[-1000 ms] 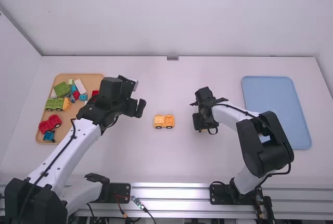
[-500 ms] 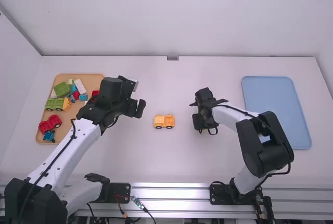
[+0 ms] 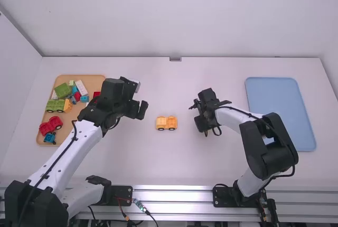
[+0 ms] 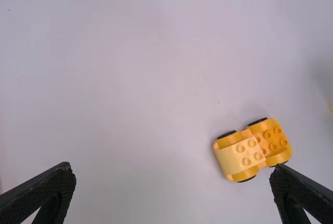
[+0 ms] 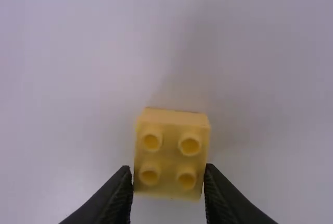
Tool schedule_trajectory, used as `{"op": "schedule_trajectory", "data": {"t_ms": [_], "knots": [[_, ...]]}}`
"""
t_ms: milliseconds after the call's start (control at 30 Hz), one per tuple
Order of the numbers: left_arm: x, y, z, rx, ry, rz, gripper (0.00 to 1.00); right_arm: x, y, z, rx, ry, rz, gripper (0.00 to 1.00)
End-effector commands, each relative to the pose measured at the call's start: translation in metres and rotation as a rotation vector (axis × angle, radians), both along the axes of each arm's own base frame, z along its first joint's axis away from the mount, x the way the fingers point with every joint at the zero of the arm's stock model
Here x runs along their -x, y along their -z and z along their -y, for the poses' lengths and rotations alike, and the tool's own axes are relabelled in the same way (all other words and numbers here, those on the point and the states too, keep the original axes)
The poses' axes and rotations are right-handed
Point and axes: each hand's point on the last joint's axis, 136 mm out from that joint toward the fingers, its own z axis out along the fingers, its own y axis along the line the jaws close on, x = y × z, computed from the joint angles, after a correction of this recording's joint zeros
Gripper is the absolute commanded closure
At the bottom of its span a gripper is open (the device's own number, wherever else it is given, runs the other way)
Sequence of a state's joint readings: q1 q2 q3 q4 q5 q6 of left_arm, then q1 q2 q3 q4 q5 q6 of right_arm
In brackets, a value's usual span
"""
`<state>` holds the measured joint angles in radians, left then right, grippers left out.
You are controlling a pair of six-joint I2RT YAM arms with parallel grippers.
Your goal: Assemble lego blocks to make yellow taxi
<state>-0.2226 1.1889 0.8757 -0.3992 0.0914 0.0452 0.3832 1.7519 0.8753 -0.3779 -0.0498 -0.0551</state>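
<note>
The right tool [image 3: 202, 124] pinches a yellow block [image 5: 173, 153] with four round bumps. The left tool [image 3: 142, 110] is wide. The bumpy yellow car [image 3: 166, 123] sits midway between the bench's [image 3: 174, 163] far and near edges.

Bright, even light fills the high view, leaving only faint shadows on the table [image 3: 169, 163]. Soft shade dims the left wrist view's right edge; the right wrist view has a blurred background and a diffuse shadow above centre.
</note>
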Motion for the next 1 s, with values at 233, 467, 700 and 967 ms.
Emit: {"op": "schedule_trajectory", "data": {"t_ms": [233, 467, 700, 967], "knots": [[0.003, -0.003, 0.001, -0.002, 0.007, 0.01, 0.01, 0.004, 0.008, 0.004, 0.068, -0.335, 0.026, 0.5], [0.003, -0.003, 0.001, -0.009, 0.015, 0.014, 0.01, -0.007, 0.007, 0.013, 0.056, -0.133, 0.039, 0.31], [0.003, -0.003, 0.001, -0.01, 0.015, 0.013, 0.01, 0.0, 0.006, 0.004, -0.075, -0.039, -0.025, 0.37], [0.003, -0.003, 0.001, -0.01, 0.014, 0.013, 0.01, 0.003, 0.008, 0.003, -0.013, 0.038, -0.023, 0.46]]}}
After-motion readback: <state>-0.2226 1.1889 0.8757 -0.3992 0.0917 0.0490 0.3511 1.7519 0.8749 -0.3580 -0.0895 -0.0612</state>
